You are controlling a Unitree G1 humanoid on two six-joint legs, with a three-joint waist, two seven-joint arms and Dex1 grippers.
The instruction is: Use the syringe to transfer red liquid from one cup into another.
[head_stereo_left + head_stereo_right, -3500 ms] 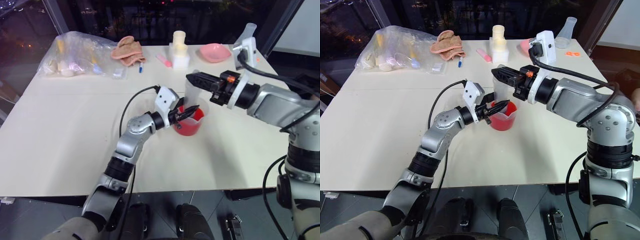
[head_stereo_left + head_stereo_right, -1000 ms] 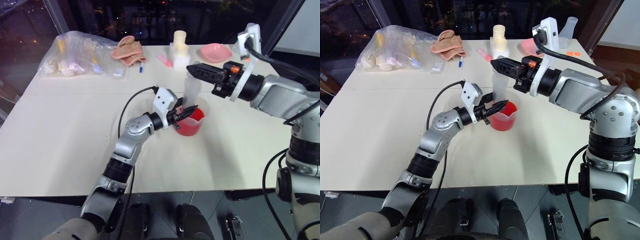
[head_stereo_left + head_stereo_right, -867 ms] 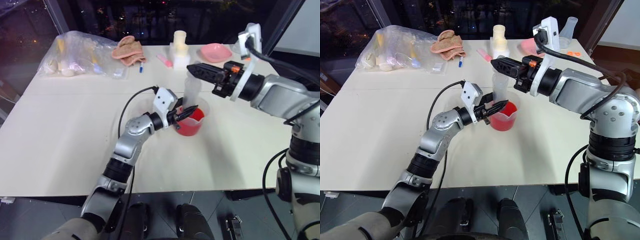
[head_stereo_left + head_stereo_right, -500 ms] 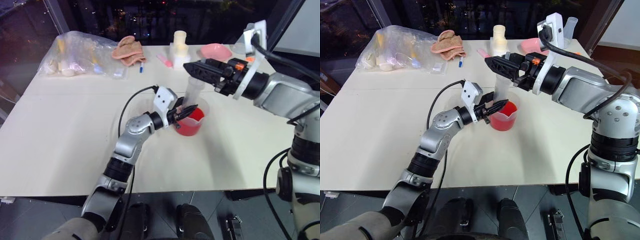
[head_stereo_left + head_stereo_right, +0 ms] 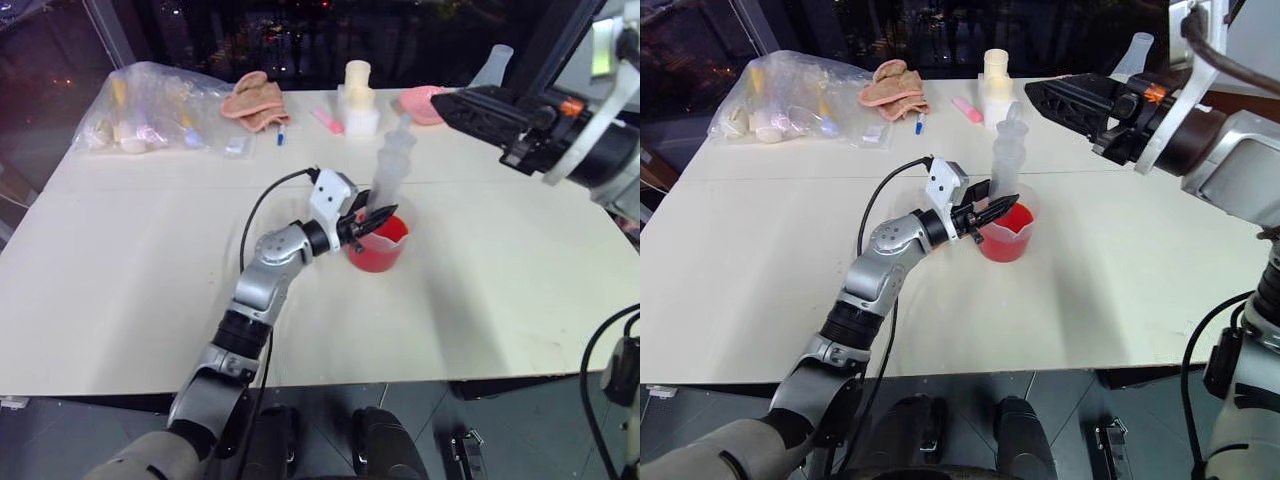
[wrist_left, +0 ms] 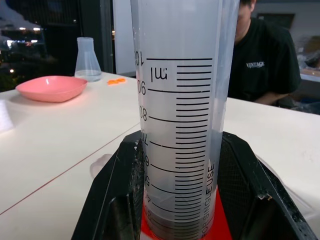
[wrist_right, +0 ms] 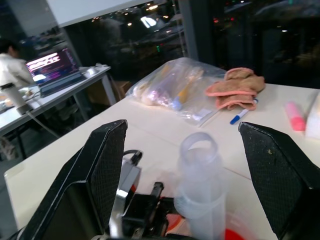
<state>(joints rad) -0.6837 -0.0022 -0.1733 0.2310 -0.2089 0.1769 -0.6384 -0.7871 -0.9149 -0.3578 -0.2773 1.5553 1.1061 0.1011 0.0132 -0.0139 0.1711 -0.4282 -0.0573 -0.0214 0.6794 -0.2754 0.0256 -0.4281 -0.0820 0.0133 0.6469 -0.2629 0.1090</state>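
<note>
The syringe (image 5: 388, 165) stands tilted with its tip down in the large clear cup (image 5: 398, 215), which holds the red liquid (image 5: 378, 256) at the table's middle. My left gripper (image 5: 372, 222) is shut on the syringe's graduated barrel (image 6: 180, 115) just above the cup's rim. Up and to the right, my right gripper (image 5: 1035, 95) hangs open and holds nothing. It is clear of the syringe's plunger top (image 7: 200, 147). Another cup for the liquid is mostly hidden behind my left gripper.
Along the far edge lie a plastic bag of items (image 5: 150, 110), a pink cloth (image 5: 255, 98), a pink marker (image 5: 328, 121), a white stacked object (image 5: 358, 95), a pink dish (image 6: 50, 87) and a clear flask (image 5: 497, 62). A person sits beyond the table (image 6: 260, 55).
My right gripper has opened, let go of the syringe's top and pulled back up and to the right. The left gripper keeps its hold in place.
</note>
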